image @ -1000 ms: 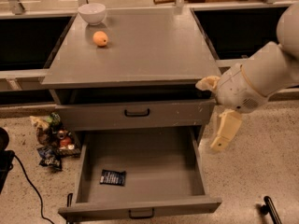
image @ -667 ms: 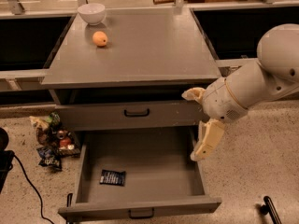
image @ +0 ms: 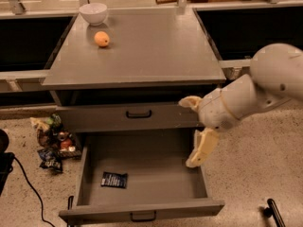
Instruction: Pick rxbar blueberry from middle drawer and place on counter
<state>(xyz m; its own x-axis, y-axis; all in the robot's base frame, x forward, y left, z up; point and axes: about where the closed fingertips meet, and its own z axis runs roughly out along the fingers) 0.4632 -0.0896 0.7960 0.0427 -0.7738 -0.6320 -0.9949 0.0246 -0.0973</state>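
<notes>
The rxbar blueberry [image: 114, 179], a dark wrapper with white lettering, lies flat on the floor of the open middle drawer [image: 142, 213], towards its front left. My gripper [image: 194, 129] hangs on the cream-coloured arm above the drawer's right side, right of the bar and well above it. Its fingers [image: 201, 150] are spread open and hold nothing. The grey counter [image: 142, 51] tops the cabinet behind it.
An orange fruit [image: 101, 39] and a white bowl [image: 93, 12] sit at the counter's far left. The closed upper drawer front [image: 94, 116] is above the open one. Snack packets [image: 53, 143] and a black cable [image: 28, 188] lie on the floor at left.
My arm and gripper have moved left, from beside the cabinet to over the right side of the open drawer. The bar has not moved.
</notes>
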